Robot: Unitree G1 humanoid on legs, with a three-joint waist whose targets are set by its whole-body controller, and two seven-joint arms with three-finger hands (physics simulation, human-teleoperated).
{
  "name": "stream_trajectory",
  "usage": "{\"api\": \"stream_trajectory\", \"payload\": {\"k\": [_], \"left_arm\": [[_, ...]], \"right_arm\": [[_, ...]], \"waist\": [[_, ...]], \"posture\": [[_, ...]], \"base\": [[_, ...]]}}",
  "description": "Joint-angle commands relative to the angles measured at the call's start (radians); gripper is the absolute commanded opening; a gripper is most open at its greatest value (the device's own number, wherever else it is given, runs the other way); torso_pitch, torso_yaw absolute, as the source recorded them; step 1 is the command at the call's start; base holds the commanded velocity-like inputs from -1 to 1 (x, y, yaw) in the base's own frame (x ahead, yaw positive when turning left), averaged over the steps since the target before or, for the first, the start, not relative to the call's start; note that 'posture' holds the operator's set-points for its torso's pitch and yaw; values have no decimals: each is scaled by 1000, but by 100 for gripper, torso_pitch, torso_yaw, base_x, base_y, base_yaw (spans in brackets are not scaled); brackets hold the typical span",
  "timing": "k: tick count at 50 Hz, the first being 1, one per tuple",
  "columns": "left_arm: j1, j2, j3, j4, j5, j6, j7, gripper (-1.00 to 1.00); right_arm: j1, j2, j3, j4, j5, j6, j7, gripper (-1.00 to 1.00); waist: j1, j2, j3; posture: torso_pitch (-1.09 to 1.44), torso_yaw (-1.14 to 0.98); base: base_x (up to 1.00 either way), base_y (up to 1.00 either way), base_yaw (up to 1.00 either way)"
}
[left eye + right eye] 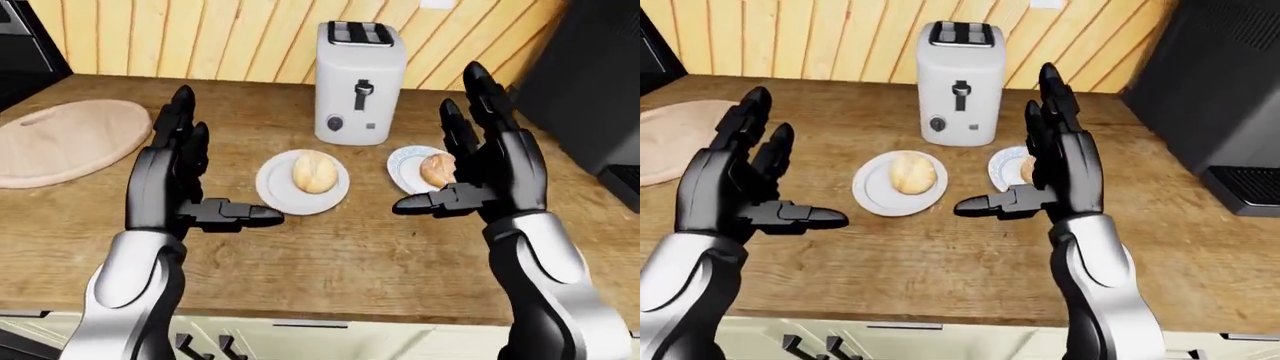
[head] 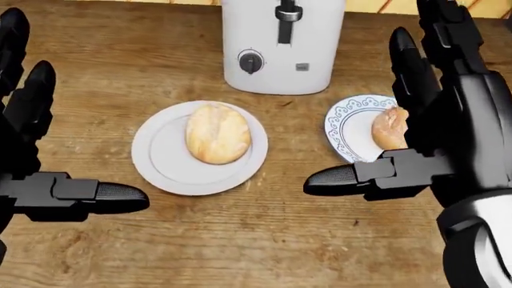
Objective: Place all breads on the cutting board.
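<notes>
Two bread rolls lie on plates on the wooden counter. The pale roll sits on a plain white plate near the middle of the head view. A browner roll rests on a blue-patterned plate, half hidden behind my right hand. The round wooden cutting board lies bare at the far left of the left-eye view. My left hand hovers open to the left of the white plate. To that plate's right, my right hand is open over the patterned plate. Neither hand holds anything.
A white toaster stands just above the two plates, against the wood-panelled wall. A large black appliance fills the right side. Another dark object is at the top left. The counter edge with drawer handles runs along the bottom.
</notes>
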Motion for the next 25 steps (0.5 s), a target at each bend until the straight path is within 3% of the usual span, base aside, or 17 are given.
{"api": "stream_trajectory", "payload": {"k": [1, 7, 14, 15, 16, 17, 19, 20, 21, 23, 24, 25], "left_arm": [[-18, 4, -4, -12, -3, -31, 1, 100], [-19, -5, -43, -2, 22, -38, 7, 100], [-30, -19, -74, 6, 61, -37, -10, 100], [-33, -21, -75, 9, 65, -36, -12, 100], [-36, -22, -75, 11, 69, -34, -13, 100], [-42, -24, -79, 7, 72, -25, -12, 100], [-48, -25, -82, 8, 78, -22, -15, 100], [-49, -26, -82, 8, 81, -21, -17, 100], [-52, -26, -83, 6, 83, -17, -19, 100], [-56, -25, -78, 3, 85, -11, -23, 100], [-59, -22, -72, -6, 84, -1, -26, 100], [-58, -20, -63, -6, 82, -2, -30, 100]], "right_arm": [[-25, -21, -35, -15, 12, 0, -7, 100], [-12, -57, -73, 1, 29, -12, -11, 100], [-20, -93, -132, 59, 33, 0, -20, 100], [-16, -95, -135, 63, 40, -3, -23, 100], [-15, -99, -137, 66, 42, -5, -27, 100], [-17, -104, -144, 58, 52, 3, -30, 100], [-20, -113, -149, 57, 60, 3, -33, 100], [-19, -118, -146, 56, 59, 2, -34, 100], [-24, -122, -145, 49, 61, 10, -37, 100], [-38, -134, -139, 36, 61, 32, -39, 100], [-47, -139, -139, 29, 62, 47, -39, 100], [-57, -145, -137, 25, 61, 59, -37, 100]], "waist": [[-3, 10, -13], [9, -3, -26], [23, -29, -15], [23, -33, -34], [21, -33, -37], [17, 4, -45], [18, 36, -59], [25, -5, -38], [28, -18, -32], [40, -70, -10], [45, -114, -18], [39, -73, -6]], "posture": [[0, 0], [0, 0], [0, 0], [0, 0], [0, 0], [0, 0], [0, 0], [0, 0], [0, 0], [0, 0], [0, 0], [0, 0]], "base": [[0, 0, 0], [0, 0, 0], [0, 0, 0], [0, -13, 0], [-10, -60, 0], [-20, -67, 0], [-9, -36, 0], [0, 0, 0], [0, 0, 0], [0, 0, 0], [0, 0, 0], [0, 0, 0]]}}
